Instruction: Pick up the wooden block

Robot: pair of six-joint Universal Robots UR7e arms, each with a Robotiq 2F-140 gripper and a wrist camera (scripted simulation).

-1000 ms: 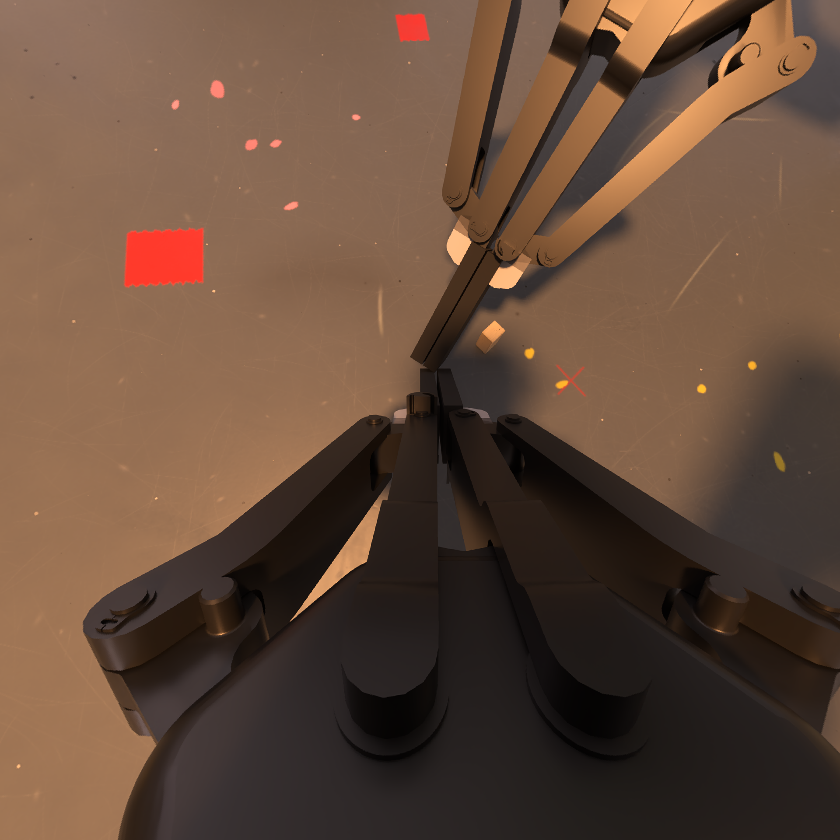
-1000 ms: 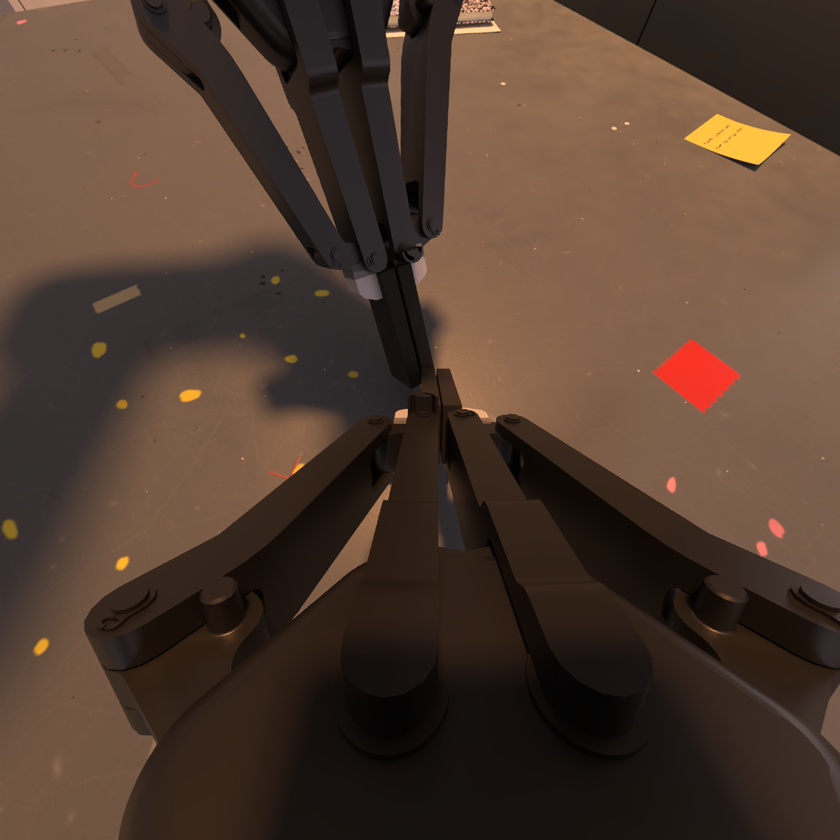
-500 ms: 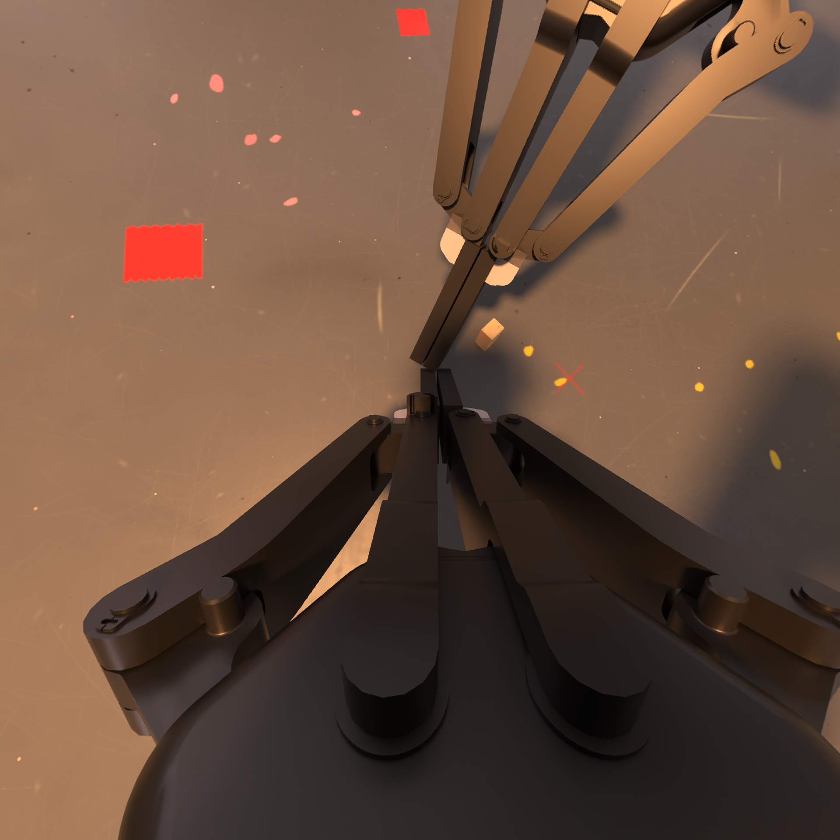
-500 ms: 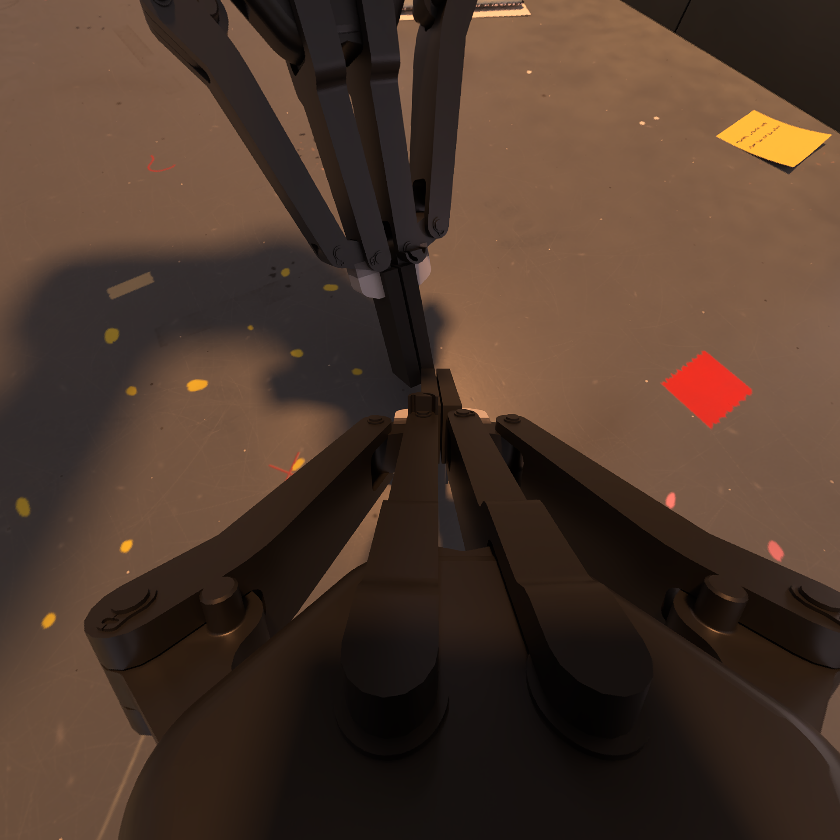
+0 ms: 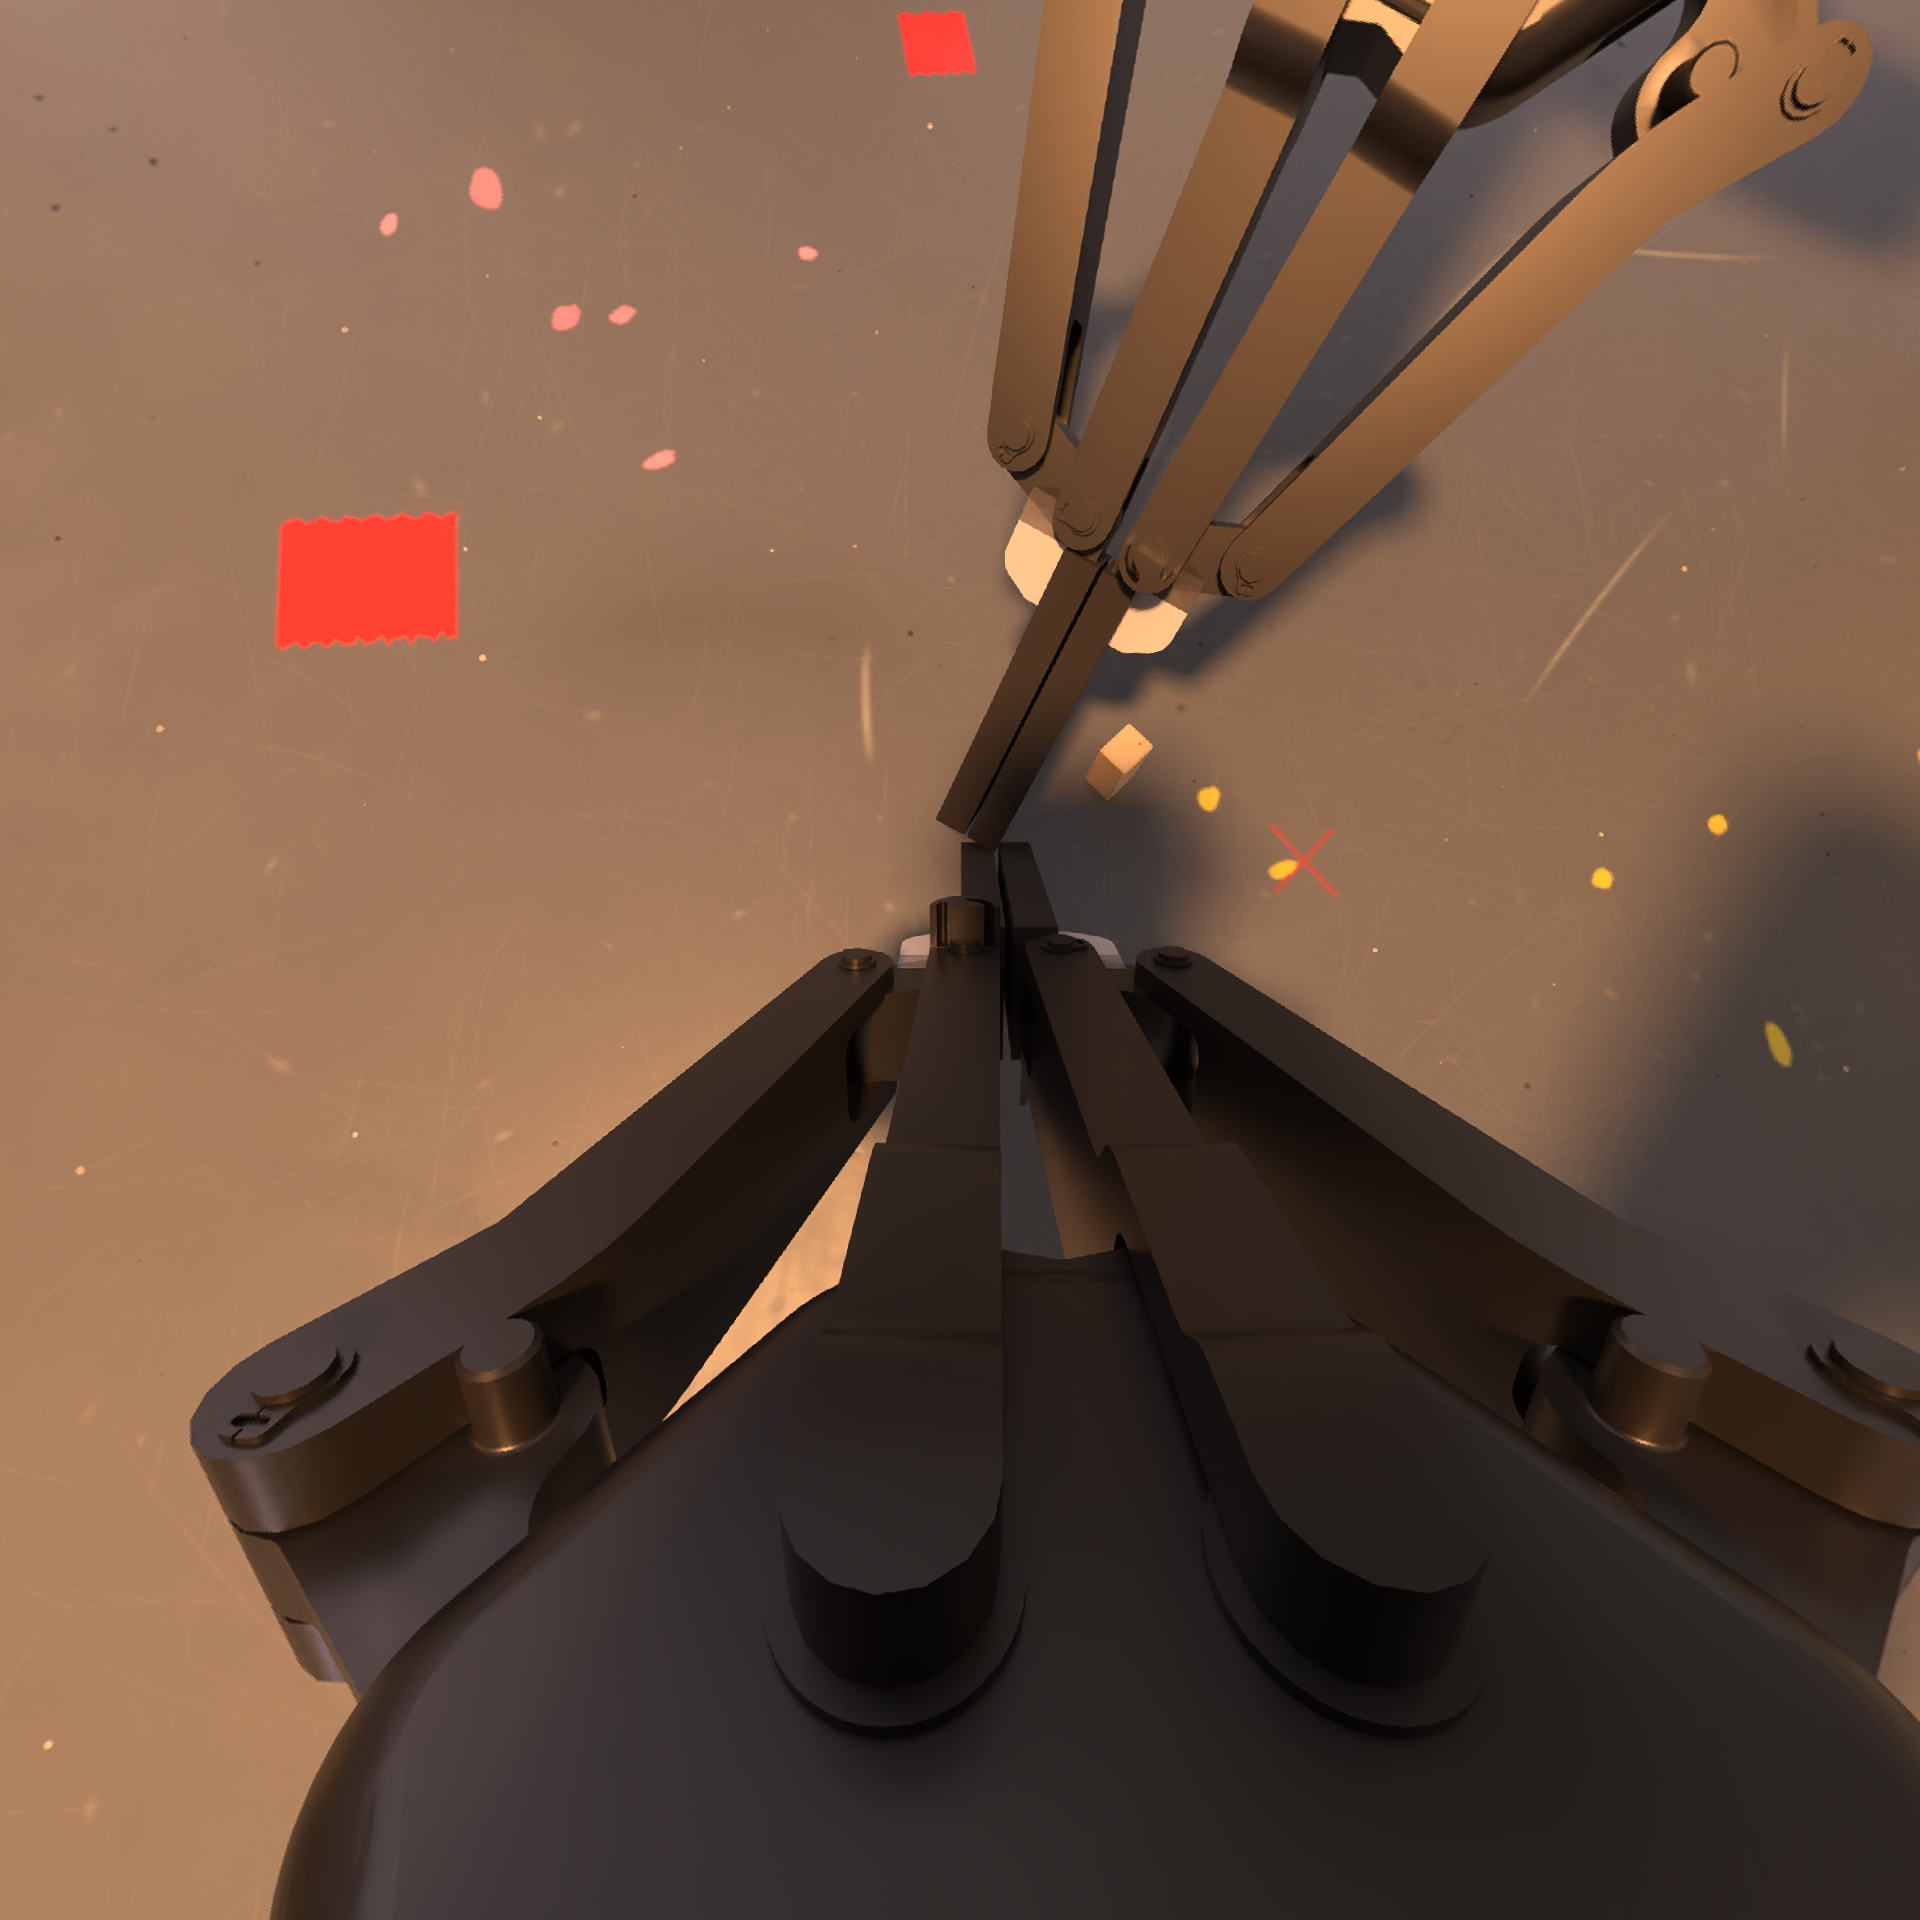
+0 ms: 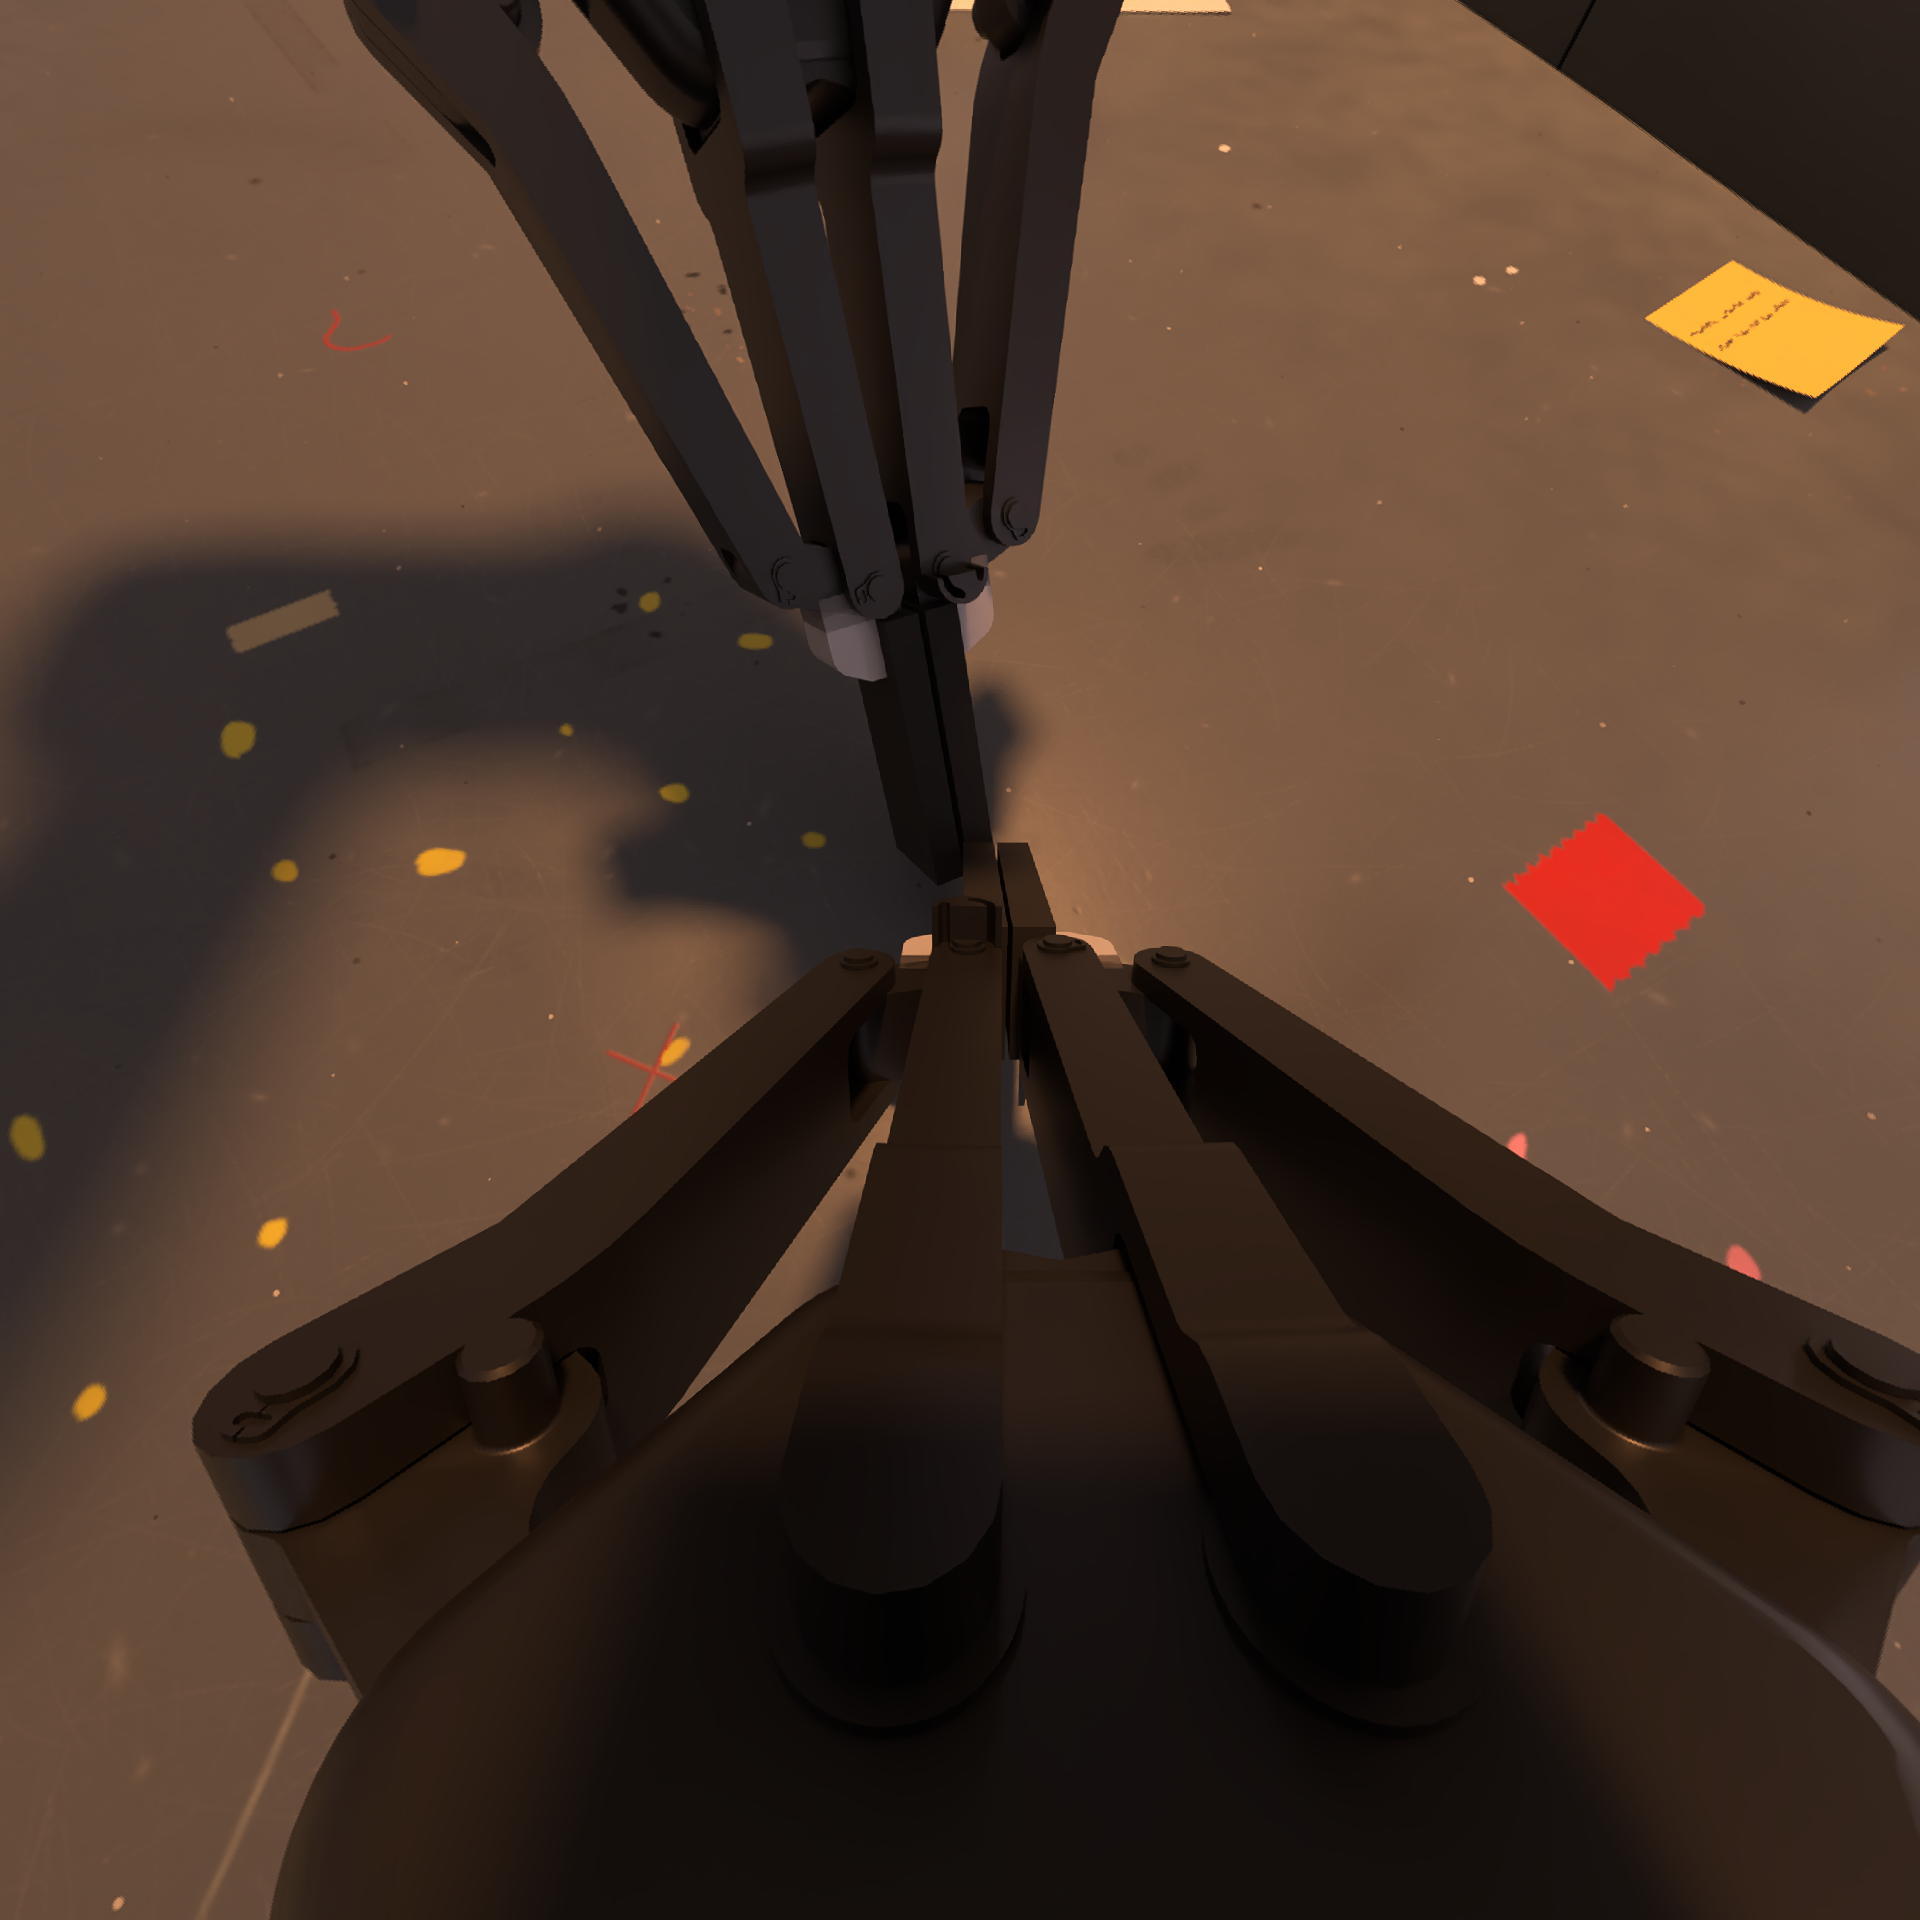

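Note:
A small pale wooden block (image 5: 1119, 761) lies on the brown table, seen only in the left wrist view, just right of the other gripper's fingertips. My left gripper (image 5: 995, 864) is shut and empty, high above the table, with the block beyond and to the right of its tips. The right gripper (image 5: 977, 816) hangs in from the top, shut, its tips almost meeting mine. In the right wrist view my right gripper (image 6: 995, 868) is shut and empty. The left gripper (image 6: 935, 857) comes down from the top, tip to tip with it. The block is hidden there.
Red tape squares (image 5: 367, 580) (image 5: 936, 42) (image 6: 1603, 900), a red cross mark (image 5: 1302, 860), yellow paint spots (image 6: 440, 861) and pink spots (image 5: 485, 188) mark the table. A yellow sticky note (image 6: 1771, 327) lies far right. A strip of tan tape (image 6: 282, 620) lies left.
Both grippers stay shut and tip to tip. The table marks drift slightly in both views, most in the right wrist view, where the red square and sticky note slide right and down.

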